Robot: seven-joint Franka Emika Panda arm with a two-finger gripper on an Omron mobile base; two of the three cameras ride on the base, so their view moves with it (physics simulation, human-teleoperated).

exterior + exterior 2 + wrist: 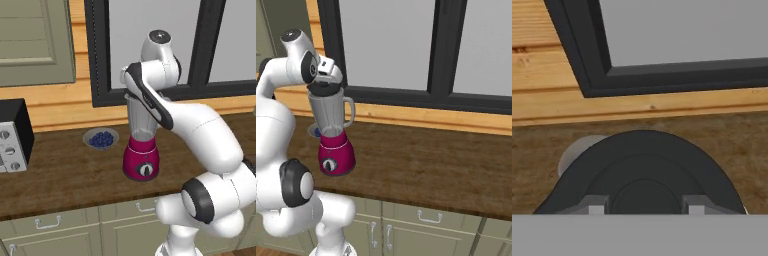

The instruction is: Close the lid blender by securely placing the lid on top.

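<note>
Now white arm's two-finger gripper (643, 207) clamped on flat round black lid (643, 170), lid at mouth of clear-jarred, magenta-based blender (333, 135) (seating unclear), grey blueberry bowl (101, 138) at its ten o'clock.

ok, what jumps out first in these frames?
The tall blender with magenta base and clear grey jar stands mid-counter below the window. The gripper is shut on the flat round black lid, right at the jar's mouth. Left of it sits a grey bowl of blueberries.
</note>
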